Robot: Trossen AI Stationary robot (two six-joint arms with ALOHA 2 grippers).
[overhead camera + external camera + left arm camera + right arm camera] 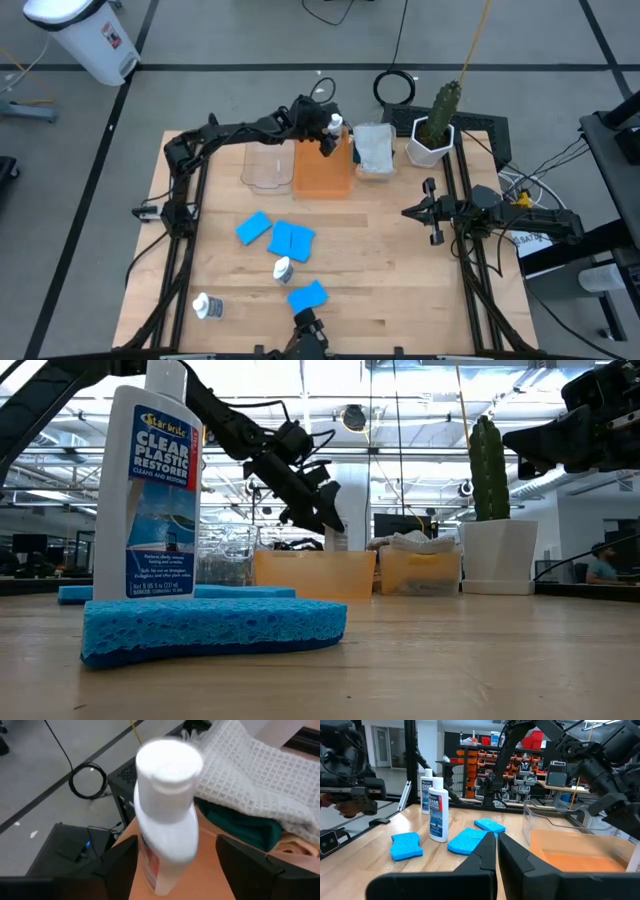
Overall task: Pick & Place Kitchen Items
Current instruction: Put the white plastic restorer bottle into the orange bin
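My left gripper (328, 142) reaches over the far right corner of the orange bin (322, 172), with its fingers open. A white bottle with a white cap (169, 762) stands tilted between the fingers, its lower end down in the bin; it also shows in the high view (335, 125). My right gripper (432, 212) waits shut and empty at the table's right side. Several blue sponges (292, 240) lie on the table's near half. Two more white bottles (283, 268) (207, 307) stand upright there. Folded grey, dark green and orange cloths (240, 775) lie in the bin next to the orange one. My left gripper's fingers stand apart on either side of the bottle's body, coming from above. One finger (122, 862) is close against the body (150, 860); I cannot tell whether it touches. The bin's orange floor shows between the bottle and the other finger (245, 865).
A clear bin (266, 165) stands left of the orange bin, and the bin with the cloths (374, 150) stands to its right. A white pot with a cactus (432, 140) is at the far right. Bare wood lies between the sponges and my right gripper.
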